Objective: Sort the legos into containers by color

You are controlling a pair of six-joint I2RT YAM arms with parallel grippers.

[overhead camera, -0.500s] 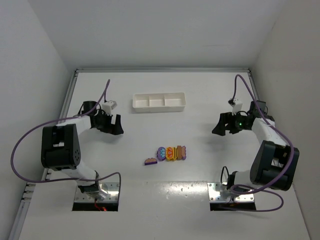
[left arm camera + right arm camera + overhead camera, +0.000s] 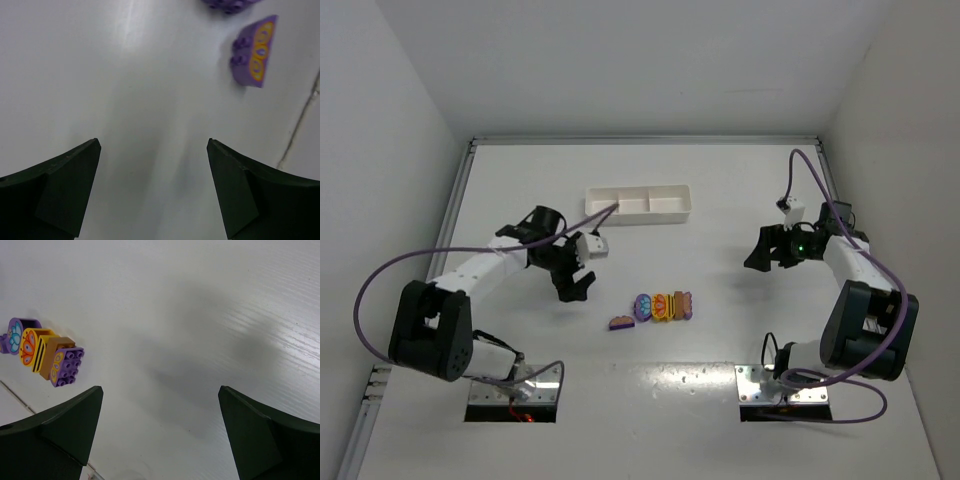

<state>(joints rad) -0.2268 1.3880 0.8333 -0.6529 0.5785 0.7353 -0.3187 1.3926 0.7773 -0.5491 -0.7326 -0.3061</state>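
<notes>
White table (image 2: 720,180), legos (image 2: 662,307) ahead of the left jaws, both pairs wide open and empty.

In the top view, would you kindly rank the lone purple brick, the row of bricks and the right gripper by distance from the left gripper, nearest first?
From the left gripper:
1. the lone purple brick, just right of it
2. the row of bricks, further right, near the middle
3. the right gripper, far over on the right side
</notes>
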